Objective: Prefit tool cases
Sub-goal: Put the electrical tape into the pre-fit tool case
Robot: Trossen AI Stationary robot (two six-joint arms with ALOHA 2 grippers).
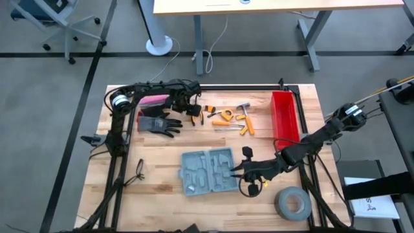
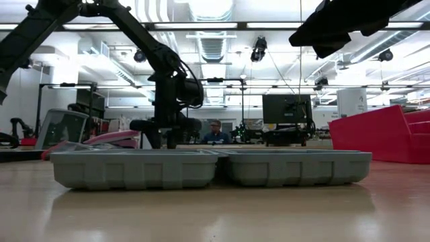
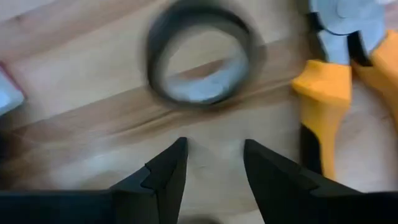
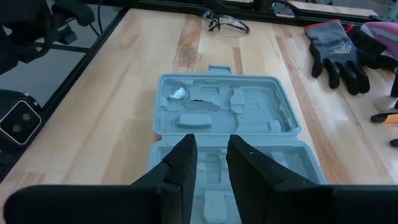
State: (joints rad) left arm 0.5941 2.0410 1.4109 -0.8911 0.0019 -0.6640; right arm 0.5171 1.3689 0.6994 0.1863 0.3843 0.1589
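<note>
The grey-blue tool case [image 1: 208,171] lies open and flat on the table, its moulded slots facing up, also seen in the right wrist view [image 4: 224,112] and the low view [image 2: 134,168]. My right gripper [image 4: 211,146] hovers over the case's right half [image 1: 236,169] with a narrow gap between its fingers and nothing in it. My left gripper [image 3: 214,146] points down at the far side of the table [image 1: 189,107]. It is open above bare wood, beside a small dark ring [image 3: 202,59] and orange-handled pliers [image 3: 333,93].
Several orange-handled tools [image 1: 229,118] lie at the far middle. A black glove [image 1: 158,123] and a pink item [image 1: 154,99] are at the far left. A red bin [image 1: 284,116] stands far right, a grey tape roll [image 1: 292,202] near right, and safety glasses [image 1: 139,169] left of the case.
</note>
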